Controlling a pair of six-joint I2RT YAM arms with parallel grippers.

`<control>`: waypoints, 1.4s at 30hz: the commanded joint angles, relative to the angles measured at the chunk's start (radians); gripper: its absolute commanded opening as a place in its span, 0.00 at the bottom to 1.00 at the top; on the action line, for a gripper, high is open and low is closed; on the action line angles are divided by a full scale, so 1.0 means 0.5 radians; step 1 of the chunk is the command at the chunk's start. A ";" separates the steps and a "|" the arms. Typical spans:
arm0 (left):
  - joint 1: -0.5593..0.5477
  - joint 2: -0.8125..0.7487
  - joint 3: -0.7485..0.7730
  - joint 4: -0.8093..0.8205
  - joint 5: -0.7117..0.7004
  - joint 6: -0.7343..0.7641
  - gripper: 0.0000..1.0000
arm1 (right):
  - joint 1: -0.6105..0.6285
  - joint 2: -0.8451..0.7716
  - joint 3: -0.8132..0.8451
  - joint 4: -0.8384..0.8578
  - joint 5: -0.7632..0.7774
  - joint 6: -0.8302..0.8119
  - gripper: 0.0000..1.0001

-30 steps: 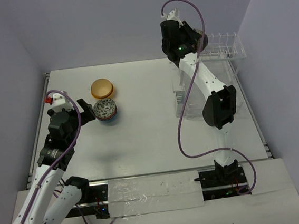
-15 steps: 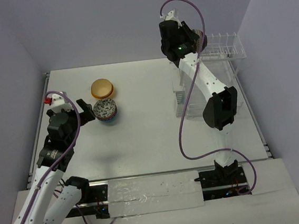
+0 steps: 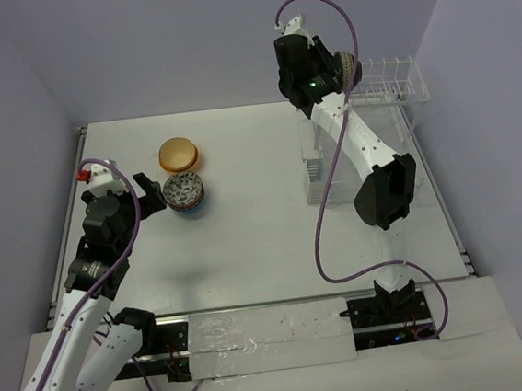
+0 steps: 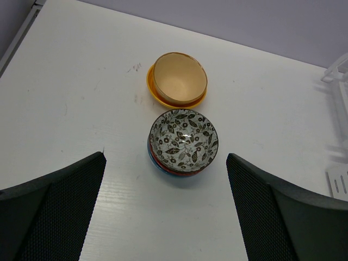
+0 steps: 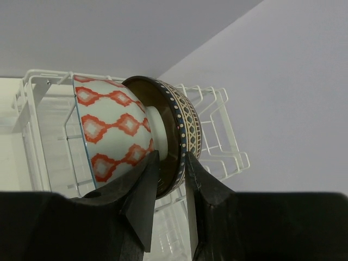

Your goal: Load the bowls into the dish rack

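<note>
My right gripper is part open around the rim of a brown patterned bowl, held on edge at the raised prongs of the dish rack. A white bowl with orange-red diamonds stands on edge in the rack, its foot against the brown bowl's inside. My left gripper is open and empty, just near of a stack of bowls topped by a leaf-patterned bowl. An orange-yellow bowl lies behind the stack.
The rack's lower tray and side basket stand at the table's right, under my right arm. Purple walls close in the back and both sides. A red-and-white part sits on my left gripper's wrist.
My right gripper has moved slightly left, with the brown bowl at the rack's top. The left arm has barely moved.
</note>
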 commanded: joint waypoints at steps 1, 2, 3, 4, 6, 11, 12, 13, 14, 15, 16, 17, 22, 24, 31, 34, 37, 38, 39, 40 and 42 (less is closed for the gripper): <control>-0.007 -0.021 -0.032 0.086 0.037 0.025 0.99 | 0.041 -0.055 0.079 -0.040 -0.107 0.079 0.35; -0.007 -0.021 -0.032 0.086 0.038 0.025 0.99 | 0.041 -0.049 0.085 -0.037 -0.104 0.076 0.35; -0.007 -0.021 -0.032 0.089 0.038 0.025 0.99 | 0.038 -0.046 0.092 -0.034 -0.101 0.076 0.35; -0.007 -0.021 -0.029 0.086 0.035 0.025 0.99 | 0.032 -0.046 0.095 -0.034 -0.098 0.073 0.35; -0.007 -0.021 -0.032 0.086 0.034 0.025 0.99 | 0.032 -0.043 0.098 -0.022 -0.098 0.073 0.34; -0.007 -0.015 -0.032 0.086 0.038 0.025 0.99 | 0.010 -0.052 0.098 -0.010 -0.089 0.066 0.34; -0.007 -0.015 -0.032 0.086 0.038 0.025 0.99 | 0.010 -0.055 0.095 -0.001 -0.086 0.066 0.34; -0.007 -0.015 -0.029 0.086 0.038 0.025 0.99 | 0.007 -0.058 0.098 0.003 -0.089 0.063 0.35; -0.007 -0.015 -0.032 0.089 0.038 0.025 0.99 | 0.001 -0.067 0.095 0.006 -0.089 0.060 0.34; -0.007 -0.012 -0.029 0.086 0.035 0.025 0.99 | -0.002 -0.071 0.095 0.012 -0.089 0.057 0.35; -0.007 -0.012 -0.032 0.089 0.038 0.025 0.99 | -0.002 -0.074 0.095 0.015 -0.092 0.057 0.35; -0.007 -0.012 -0.029 0.086 0.038 0.025 0.99 | -0.008 -0.083 0.095 0.021 -0.086 0.054 0.35; -0.007 -0.006 -0.032 0.089 0.038 0.025 0.99 | -0.011 -0.114 0.082 0.070 -0.092 0.045 0.35; -0.007 -0.006 -0.032 0.086 0.038 0.022 0.99 | -0.011 -0.129 0.086 0.088 -0.092 0.033 0.35; -0.007 -0.006 -0.029 0.082 0.034 0.022 0.99 | -0.011 -0.187 0.098 0.159 -0.092 -0.013 0.35; -0.007 -0.003 -0.032 0.082 0.038 0.019 0.99 | -0.002 -0.221 0.092 0.165 -0.119 -0.001 0.35; -0.007 -0.006 -0.032 0.086 0.038 0.022 0.99 | 0.001 -0.255 0.067 0.159 -0.162 0.030 0.35; -0.007 -0.006 -0.032 0.082 0.035 0.022 0.99 | 0.004 -0.258 0.067 0.150 -0.165 0.039 0.35; -0.007 -0.009 -0.032 0.082 0.034 0.022 0.99 | 0.007 -0.261 0.064 0.147 -0.165 0.045 0.35; -0.007 -0.006 -0.032 0.082 0.038 0.022 0.99 | 0.013 -0.273 0.058 0.147 -0.168 0.048 0.35; -0.007 -0.003 -0.029 0.086 0.035 0.022 0.99 | 0.032 -0.294 0.043 0.147 -0.190 0.063 0.35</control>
